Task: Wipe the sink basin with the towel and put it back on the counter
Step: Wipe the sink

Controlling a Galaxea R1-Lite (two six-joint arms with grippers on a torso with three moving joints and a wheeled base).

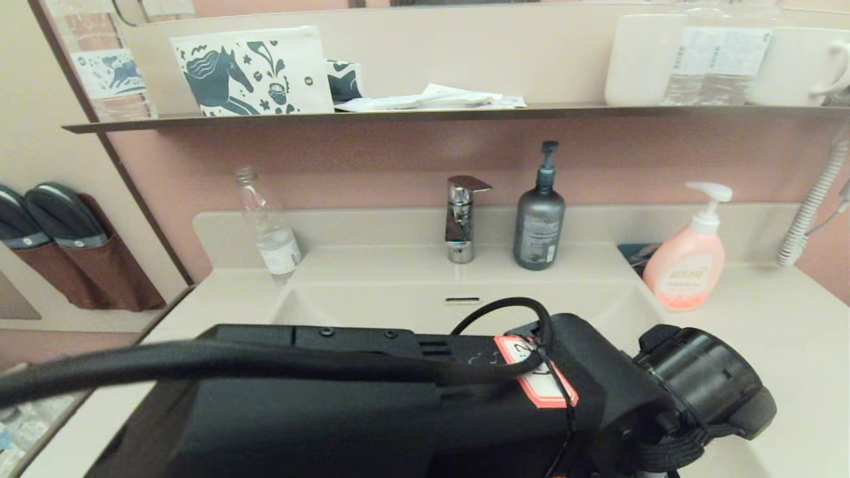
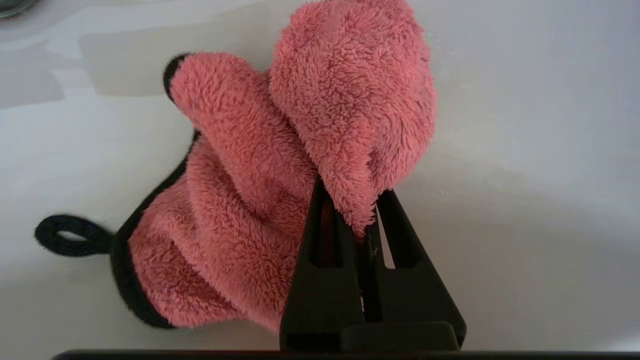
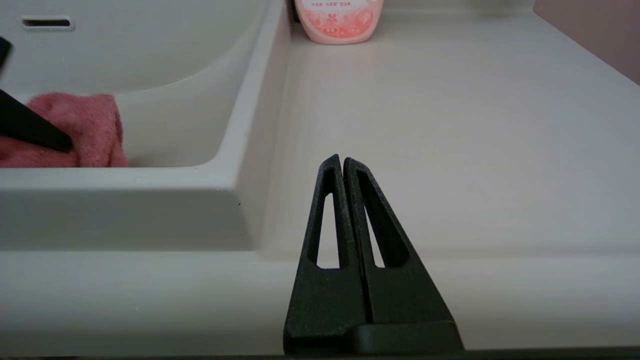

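Note:
The coral-pink towel lies bunched on the floor of the beige sink basin, its black hanging loop spread flat. My left gripper is shut on a fold of the towel, low in the basin. In the head view my left arm covers most of the sink basin and hides towel and gripper. The right wrist view shows the towel inside the basin. My right gripper hangs shut and empty just above the counter, to the right of the basin.
At the back edge stand a chrome faucet, a grey pump bottle, a clear bottle and a pink soap pump bottle. A dark shelf with cups and a pouch runs above. A coiled white cord hangs at far right.

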